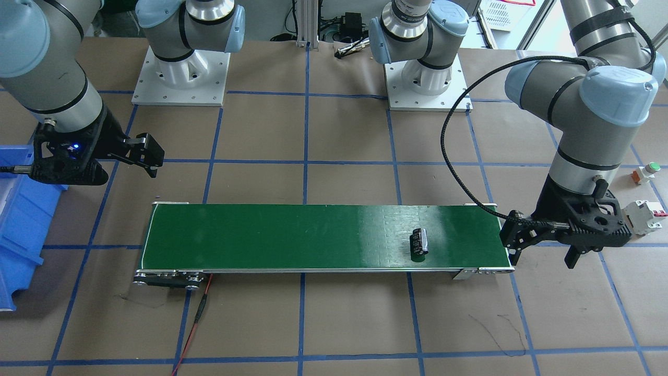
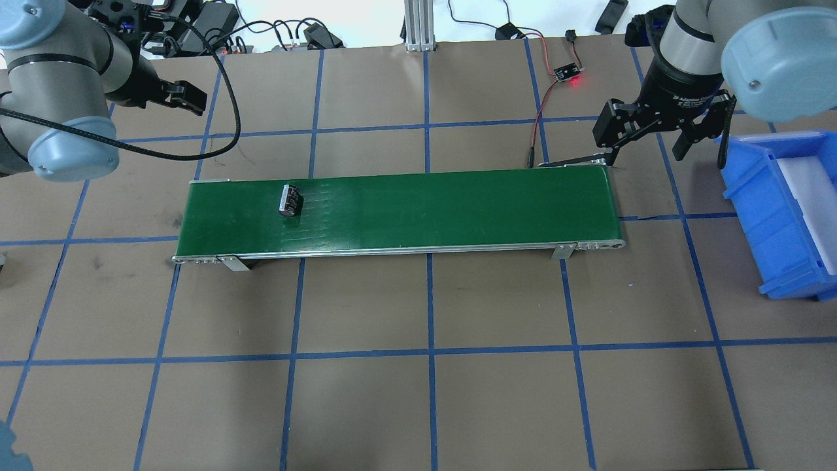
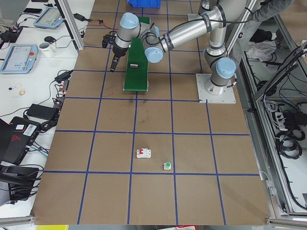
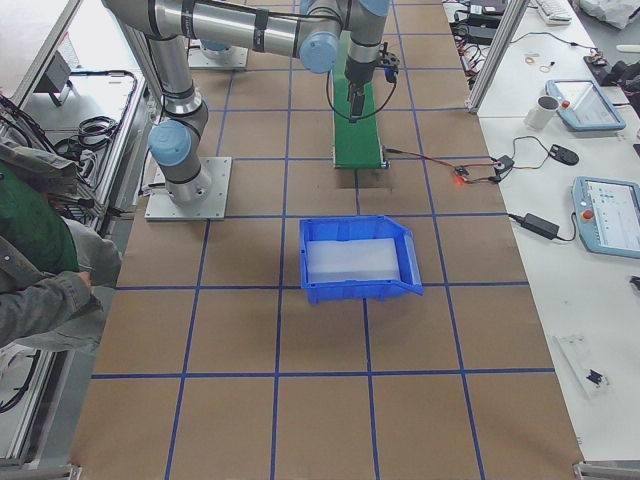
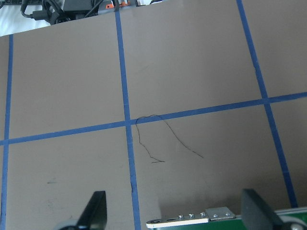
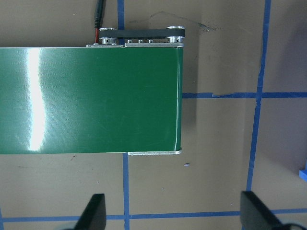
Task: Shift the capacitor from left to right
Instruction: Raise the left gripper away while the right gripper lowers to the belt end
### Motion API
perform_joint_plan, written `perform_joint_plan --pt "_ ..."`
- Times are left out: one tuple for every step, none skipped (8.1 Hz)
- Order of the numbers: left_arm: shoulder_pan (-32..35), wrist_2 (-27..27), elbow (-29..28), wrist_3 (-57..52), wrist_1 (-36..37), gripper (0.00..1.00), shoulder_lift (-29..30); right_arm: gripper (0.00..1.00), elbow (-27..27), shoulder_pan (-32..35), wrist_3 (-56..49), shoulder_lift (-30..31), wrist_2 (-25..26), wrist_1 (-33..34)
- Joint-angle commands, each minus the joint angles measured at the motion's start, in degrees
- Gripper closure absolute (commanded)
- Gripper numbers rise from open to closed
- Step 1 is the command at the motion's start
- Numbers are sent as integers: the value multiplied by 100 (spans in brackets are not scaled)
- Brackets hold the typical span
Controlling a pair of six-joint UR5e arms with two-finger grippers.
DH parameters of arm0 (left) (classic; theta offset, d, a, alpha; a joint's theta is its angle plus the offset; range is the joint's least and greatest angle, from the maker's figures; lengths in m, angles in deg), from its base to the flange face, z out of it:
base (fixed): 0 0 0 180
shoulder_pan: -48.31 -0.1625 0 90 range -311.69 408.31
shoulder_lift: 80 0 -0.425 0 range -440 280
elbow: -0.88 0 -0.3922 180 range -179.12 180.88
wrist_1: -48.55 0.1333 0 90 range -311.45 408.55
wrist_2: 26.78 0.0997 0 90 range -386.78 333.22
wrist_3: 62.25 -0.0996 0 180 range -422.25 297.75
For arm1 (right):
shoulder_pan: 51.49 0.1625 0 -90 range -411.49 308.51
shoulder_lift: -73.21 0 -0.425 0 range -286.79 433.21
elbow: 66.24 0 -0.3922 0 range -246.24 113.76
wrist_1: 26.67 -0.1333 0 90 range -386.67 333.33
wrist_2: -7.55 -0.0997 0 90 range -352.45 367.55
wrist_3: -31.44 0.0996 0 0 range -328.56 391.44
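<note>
The capacitor [image 1: 419,243], a small dark cylinder with a silvery end, lies on its side on the green conveyor belt [image 1: 292,235], near the belt's end on my left side. It also shows in the overhead view [image 2: 290,200]. My left gripper [image 1: 543,257] is open and empty, just past that belt end and apart from the capacitor. In the left wrist view its fingers [image 5: 94,211] stand wide over bare table. My right gripper [image 2: 646,139] is open and empty above the belt's other end [image 6: 178,96], with fingers [image 6: 94,212] spread wide.
A blue bin [image 2: 778,209] stands beyond the belt's right end. A white circuit breaker [image 1: 644,216] and a green-topped push button [image 1: 647,171] lie behind my left gripper. A small board with a red light [image 2: 567,72] and its wires sit at the far side.
</note>
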Motion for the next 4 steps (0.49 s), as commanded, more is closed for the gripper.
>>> perform_joint_plan --pt "1 -26 -5 38 -21 0 -93 0 -30 6 -10 -36 11 1" --pt "-8 -35 -5 48 -30 0 -137 1 -117 6 -10 -36 2 19" --pt "-8 -35 -5 48 -48 0 -224 1 -222 6 -19 -36 11 210" --pt "-8 -9 -5 48 -82 0 -338 1 -345 6 -19 -36 -41 386"
